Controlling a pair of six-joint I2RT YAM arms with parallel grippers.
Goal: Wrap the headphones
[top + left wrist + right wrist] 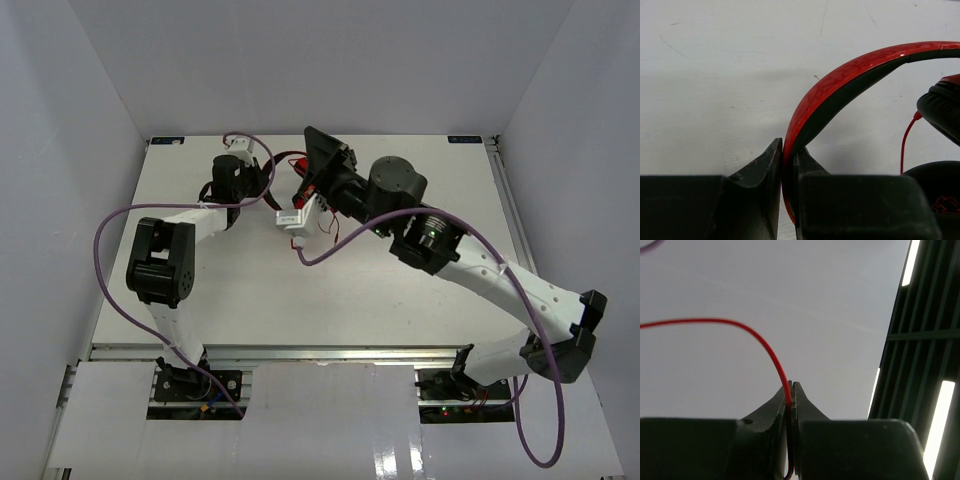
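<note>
The headphones (296,164) sit at the back middle of the white table (260,290), between my two wrists. In the left wrist view my left gripper (788,146) is shut on the red-and-black headband (850,75). A black ear pad (941,107) and a second cup (940,187) lie to its right. The thin red cable (904,147) runs down between them. My right gripper (791,386) is raised and tilted up toward the back wall. It is shut on the red cable (740,324), which arcs away to the left. From above, my right gripper (312,140) hangs just over the headphones.
White enclosure walls (90,120) close in the table on the left, back and right. Thick purple arm cables (120,215) loop over the left and middle of the table. A slack bit of thin red cable (335,228) hangs below the right wrist.
</note>
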